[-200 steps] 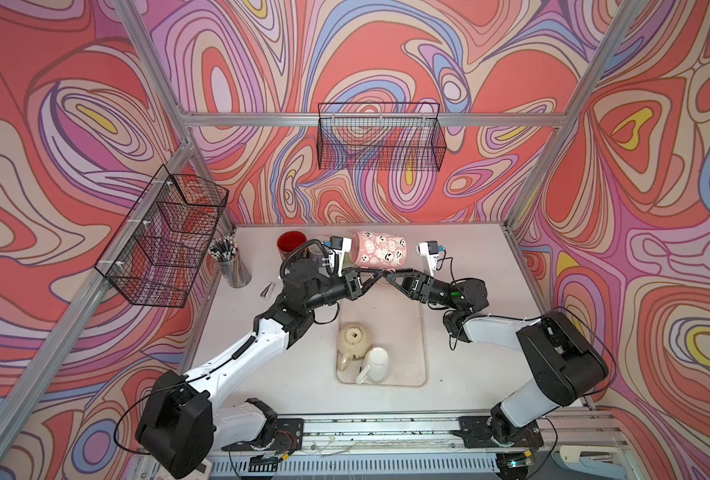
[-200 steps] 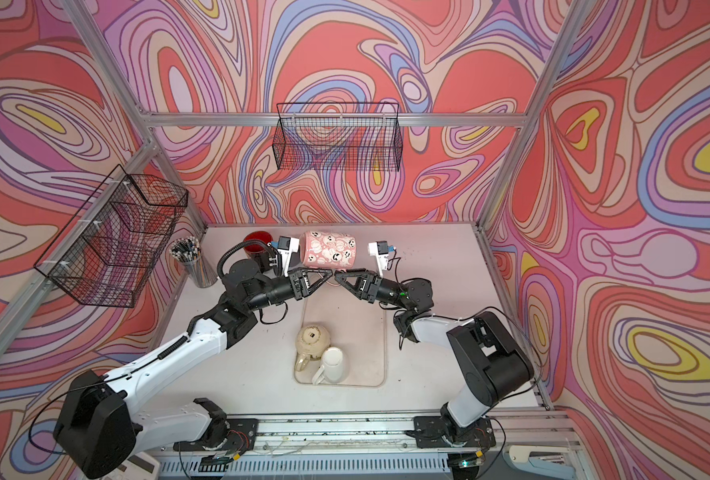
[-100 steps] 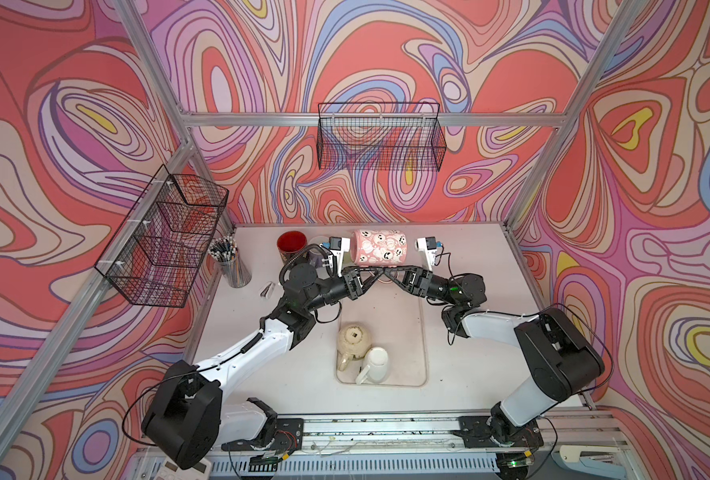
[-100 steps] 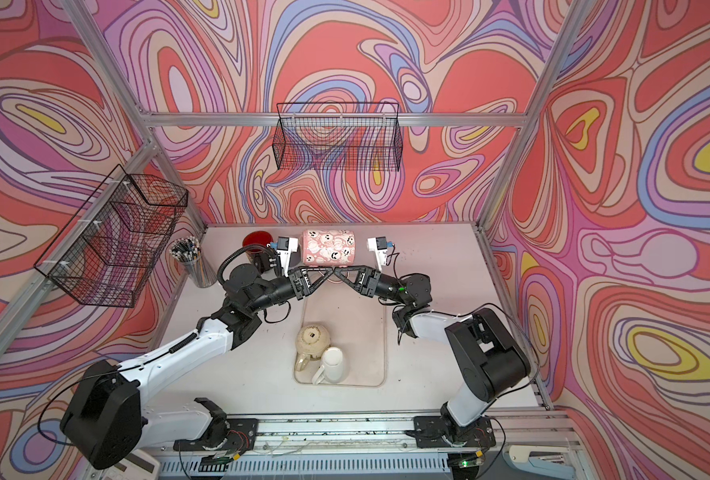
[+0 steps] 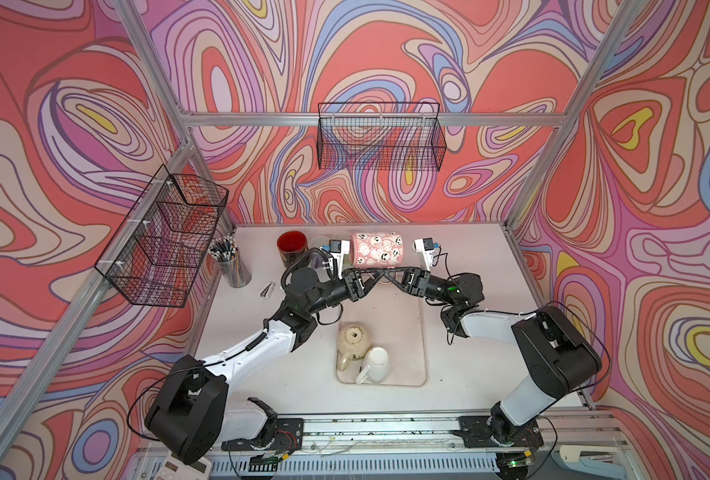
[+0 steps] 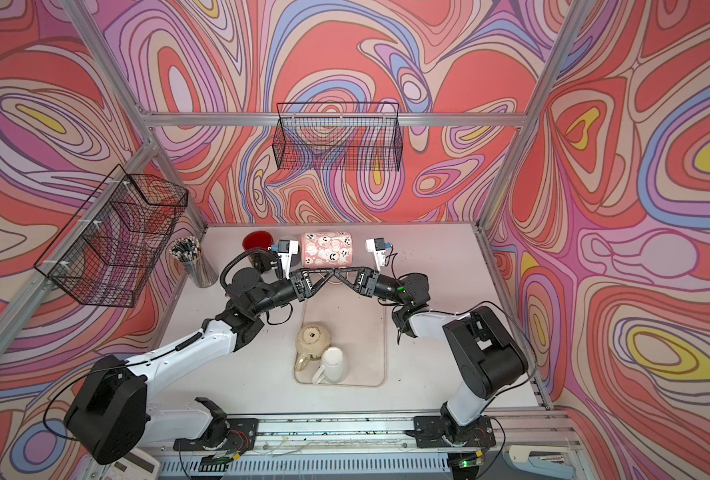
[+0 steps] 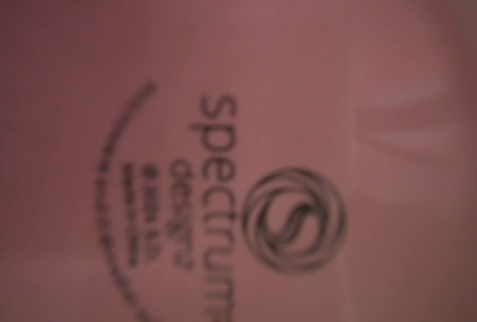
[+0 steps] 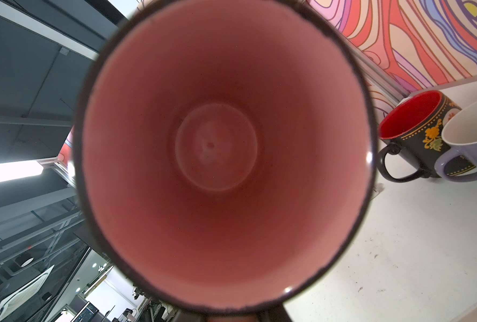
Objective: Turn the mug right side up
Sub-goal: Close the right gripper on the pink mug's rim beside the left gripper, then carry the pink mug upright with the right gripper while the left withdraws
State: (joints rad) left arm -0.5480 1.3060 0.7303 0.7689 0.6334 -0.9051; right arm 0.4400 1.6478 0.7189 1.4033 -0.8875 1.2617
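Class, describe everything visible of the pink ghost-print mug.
The pink mug looks ceramic, printed with white ghost faces, dark at the rim. It is turned on its side over the table's far part, mouth toward the right arm. Inside it is pink and empty; its base bears a blurred maker's mark. The left gripper and right gripper meet at its near side; their grip is hidden.

Both top views are bright and sharp, but the left wrist view of the mug (image 7: 259,139) is dim and blurry.
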